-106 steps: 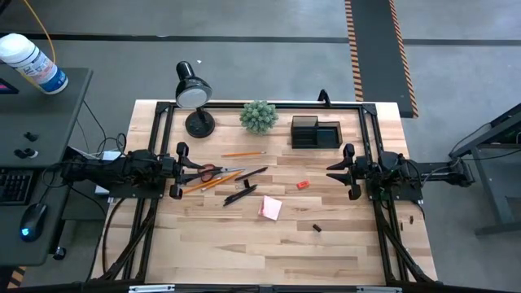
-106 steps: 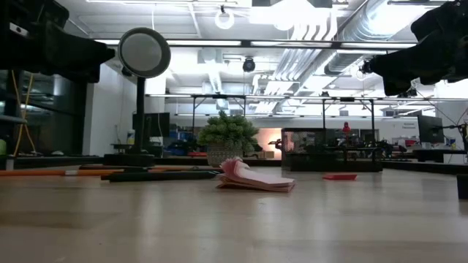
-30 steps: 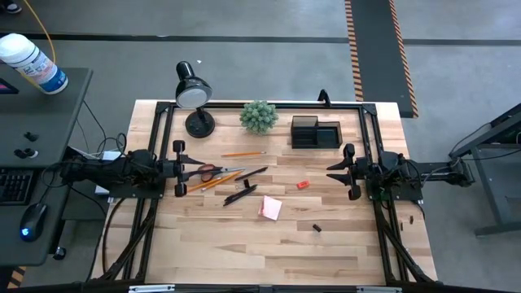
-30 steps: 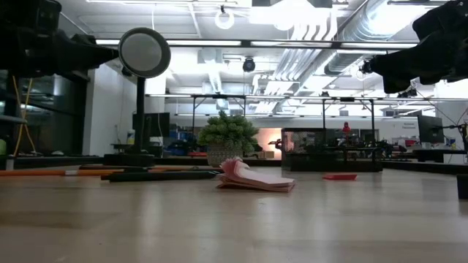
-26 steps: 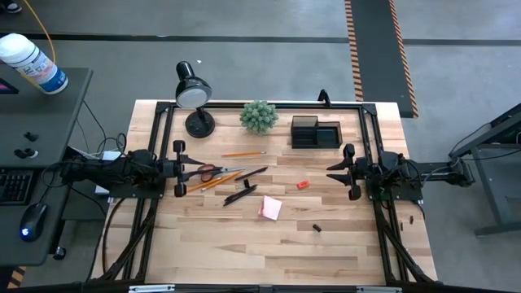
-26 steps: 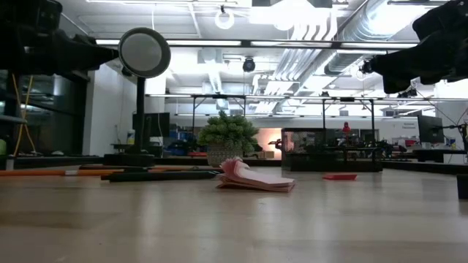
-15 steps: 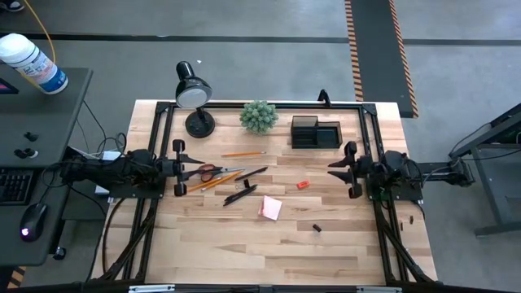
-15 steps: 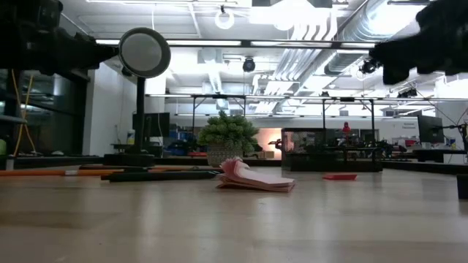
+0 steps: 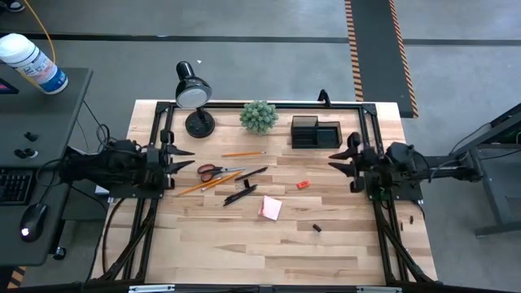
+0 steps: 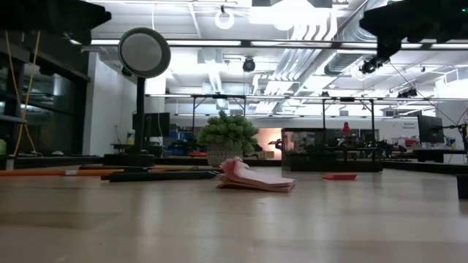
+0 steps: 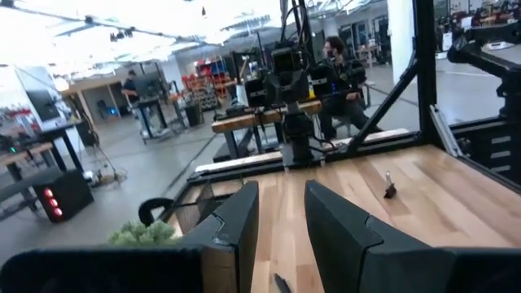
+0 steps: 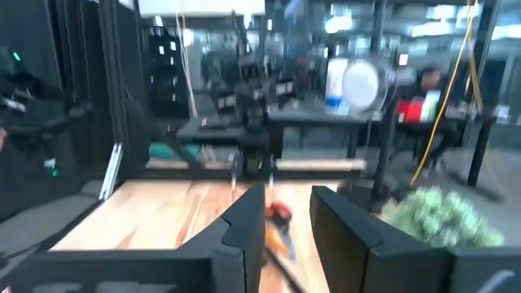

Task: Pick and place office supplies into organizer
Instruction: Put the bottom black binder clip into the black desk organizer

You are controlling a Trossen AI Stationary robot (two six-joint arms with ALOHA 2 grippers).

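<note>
Left gripper (image 9: 181,160) at bench's left edge, fingers parted, narrow gap, empty, above the surface. Right gripper (image 9: 343,162) at right edge, fingers likewise slightly apart, empty. Red-handled scissors (image 9: 212,171), orange pencils (image 9: 205,182) and black pens (image 9: 244,185) lie left of bench centre. Pink sticky-note pad (image 9: 270,208) near centre, red eraser (image 9: 302,185) between pad and organizer (image 9: 314,132) by far edge. Small black piece (image 9: 317,228) toward near edge.
</note>
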